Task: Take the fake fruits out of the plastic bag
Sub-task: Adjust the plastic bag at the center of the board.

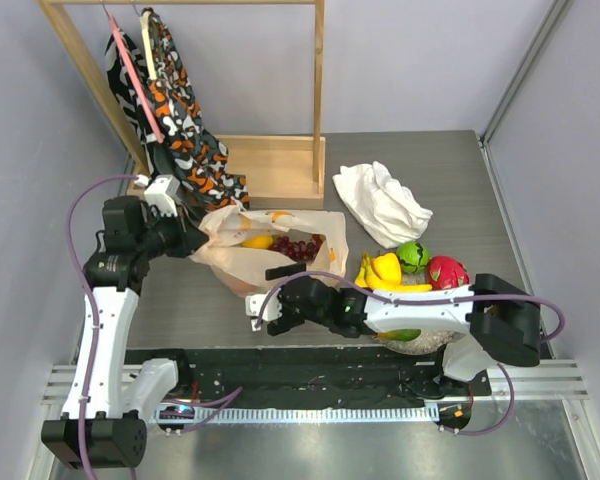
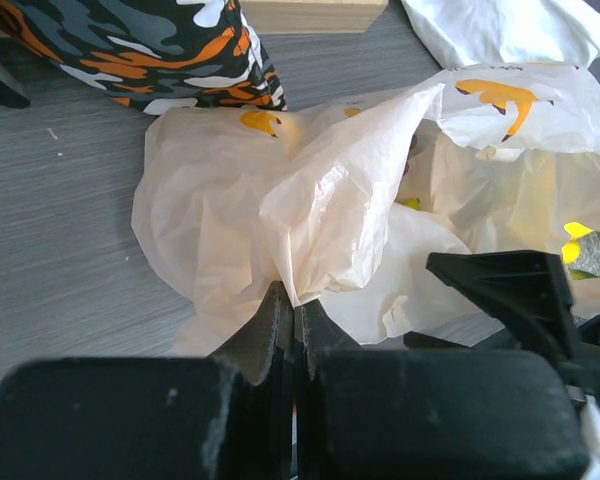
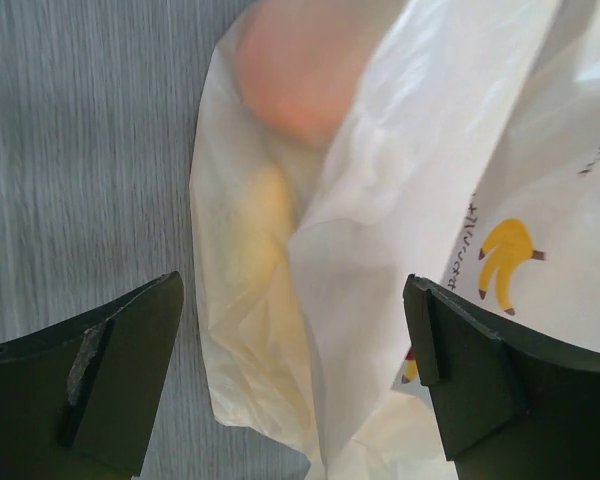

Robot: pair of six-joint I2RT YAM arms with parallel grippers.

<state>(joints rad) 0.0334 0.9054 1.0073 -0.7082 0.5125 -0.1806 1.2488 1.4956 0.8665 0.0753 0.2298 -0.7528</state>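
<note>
Grey wood-grain surface (image 1: 460, 170) carried the plastic bag (image 1: 235, 262) left of centre, just in front of the wooden rack (image 1: 280, 170). The left end effector (image 2: 293, 300) was clamped tight on a fold at the bag's left edge. The right end effector (image 3: 295, 300) stood spread wide at the bag's near edge, film between its fingers, gripping nothing. Grapes (image 1: 302, 247) lay in the bag's mouth. The banana bunch (image 1: 385, 272), small watermelon and dragon fruit (image 1: 447, 271) sat outside it to the right. Bare surface lay left of the bag.

On grey wood-grain table (image 1: 460, 170): wooden rack base (image 1: 275, 170) at back, white cloth (image 1: 382, 203) just right of it, plastic bag (image 1: 242, 262) slumped centre-left. Right of bag, 3 fruits clustered close: banana bunch (image 1: 385, 272), small watermelon, dragon fruit (image 1: 446, 272). Nearer the front edge, possibly a mango (image 1: 400, 335), mostly hidden.
</note>
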